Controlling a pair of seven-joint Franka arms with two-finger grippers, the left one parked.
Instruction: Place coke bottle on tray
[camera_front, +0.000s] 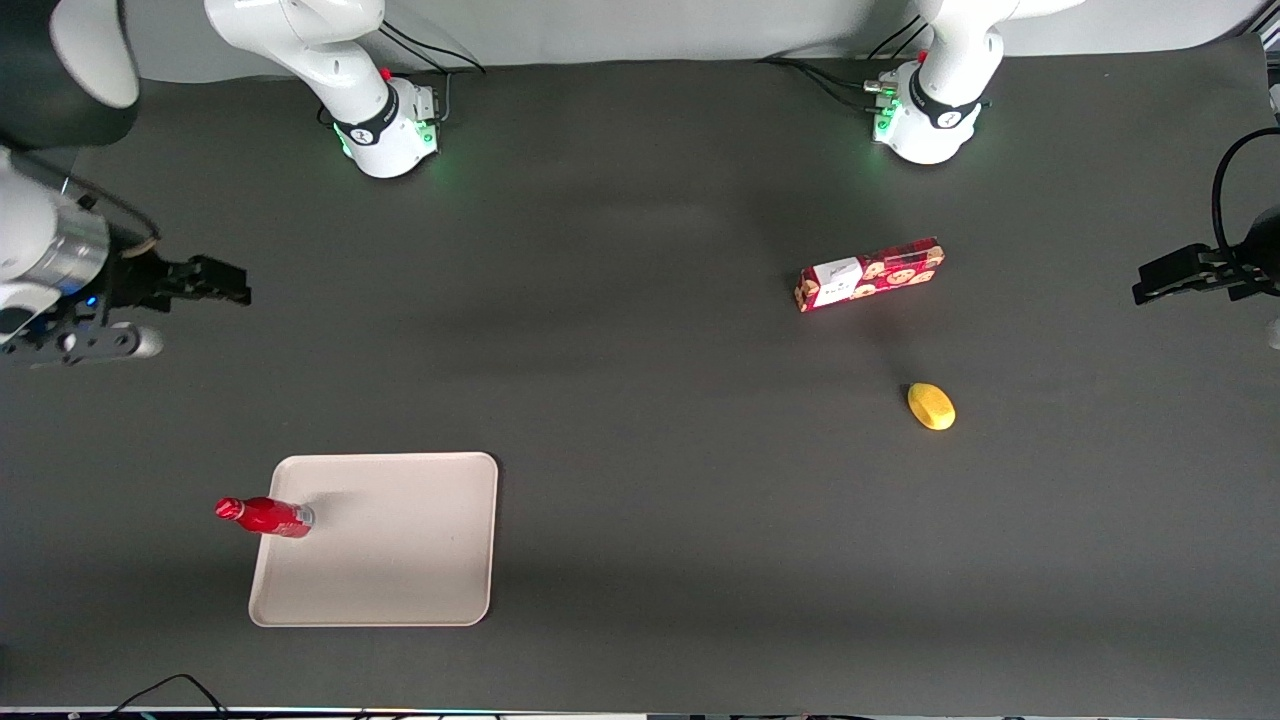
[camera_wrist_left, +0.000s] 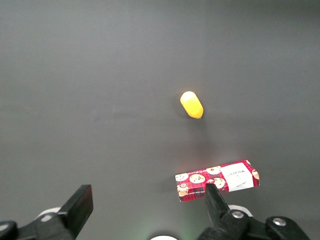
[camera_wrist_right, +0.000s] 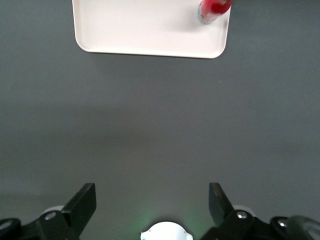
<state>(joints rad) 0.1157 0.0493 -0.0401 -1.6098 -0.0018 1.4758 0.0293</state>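
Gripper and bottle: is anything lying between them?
No. Right wrist view shows bare table between the open gripper and the tray holding the bottle.

coke bottle (camera_wrist_right: 214, 10): cap cut off by frame edge | tray (camera_wrist_right: 125, 30): one edge cropped

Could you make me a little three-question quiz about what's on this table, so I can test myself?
1. True or false: the coke bottle stands on the tray, near its edge.
2. Which lies nearer the front camera: (a) the cookie box or (b) the small yellow object?
3. Fill in: the right arm's gripper hangs above bare table, farther from the front camera than the tray, its fingers ____ and holding nothing.

Key: 1 true; 2 b; 3 open.
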